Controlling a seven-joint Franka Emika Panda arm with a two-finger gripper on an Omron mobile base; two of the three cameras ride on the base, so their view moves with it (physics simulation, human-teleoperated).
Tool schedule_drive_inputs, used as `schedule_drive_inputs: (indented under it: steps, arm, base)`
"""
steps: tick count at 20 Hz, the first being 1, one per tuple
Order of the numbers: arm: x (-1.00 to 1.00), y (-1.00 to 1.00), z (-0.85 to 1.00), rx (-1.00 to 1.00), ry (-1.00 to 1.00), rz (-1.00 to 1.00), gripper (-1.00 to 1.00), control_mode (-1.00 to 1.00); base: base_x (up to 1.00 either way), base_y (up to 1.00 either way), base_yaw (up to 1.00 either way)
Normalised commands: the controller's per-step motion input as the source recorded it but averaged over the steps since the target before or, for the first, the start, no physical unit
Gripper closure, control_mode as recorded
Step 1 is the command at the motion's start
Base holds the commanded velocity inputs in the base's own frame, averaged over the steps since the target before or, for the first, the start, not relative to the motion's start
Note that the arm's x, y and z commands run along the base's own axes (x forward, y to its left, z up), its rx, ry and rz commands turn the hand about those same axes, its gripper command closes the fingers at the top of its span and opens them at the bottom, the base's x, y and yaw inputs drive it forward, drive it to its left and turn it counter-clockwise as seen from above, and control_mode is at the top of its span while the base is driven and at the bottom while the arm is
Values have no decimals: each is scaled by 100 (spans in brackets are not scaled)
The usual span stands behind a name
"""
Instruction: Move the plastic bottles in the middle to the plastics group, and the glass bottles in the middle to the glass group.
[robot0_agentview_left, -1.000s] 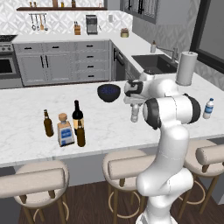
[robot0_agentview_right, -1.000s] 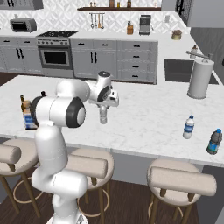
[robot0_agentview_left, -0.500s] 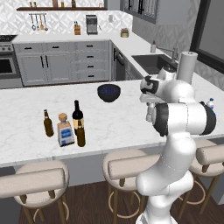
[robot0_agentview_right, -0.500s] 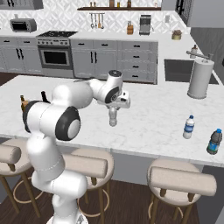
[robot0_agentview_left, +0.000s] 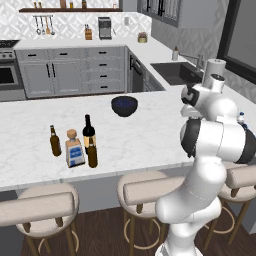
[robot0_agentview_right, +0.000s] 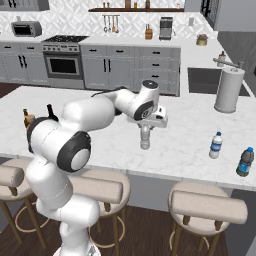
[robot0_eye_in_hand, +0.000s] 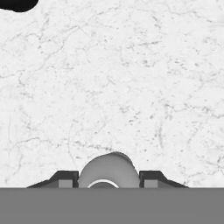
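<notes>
**A:** What did the gripper (robot0_agentview_right: 145, 129) have, and how wide were the fingers?

**B:** It was clenched on the small pale bottle (robot0_agentview_right: 145, 138), with the fingers part-way apart, one on each side of the bottle's top. In the hand view the bottle's rounded grey shoulder (robot0_eye_in_hand: 108, 171) sat between the two dark fingertips (robot0_eye_in_hand: 64, 179), touching both. In the right base view the bottle hung upright below the hand, over the white marble counter (robot0_agentview_right: 190, 135); I could not tell whether its base touched the stone.

**A:** Where was that on the counter?

**B:** Toward the middle, well apart from the groups at either end.

**A:** How many bottles were there in all?

**B:** To the robot's left, four stood together near the counter's front edge: one dark-brown beer bottle (robot0_agentview_left: 55, 141), one square clear bottle with a blue label (robot0_agentview_left: 74, 149), one tall dark wine bottle (robot0_agentview_left: 88, 131), and one amber beer bottle (robot0_agentview_left: 92, 153) just in front of the wine bottle. To the right, one clear water bottle with a blue label (robot0_agentview_right: 215, 145) stood on the counter, with one darker blue-capped bottle (robot0_agentview_right: 244, 162) nearer the edge beside it.

**A:** Anything else on the counter?

**B:** One dark bowl (robot0_agentview_left: 124, 106) toward the far side, and one white paper-towel roll (robot0_agentview_right: 229, 90) on its stand.
</notes>
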Motion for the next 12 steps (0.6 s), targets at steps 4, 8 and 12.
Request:
schedule_drive_inputs:
  steps: [4,8,12]
  arm:
    - [-24,-85,7,-1,0,-1,100,-100]
    - [-2,-91,-3,-1,0,-18,100,-100]
    - [-8,-92,-3,0,0,-22,100,-100]
  base:
    - [0,0,0]
    - [0,0,0]
    - [0,0,0]
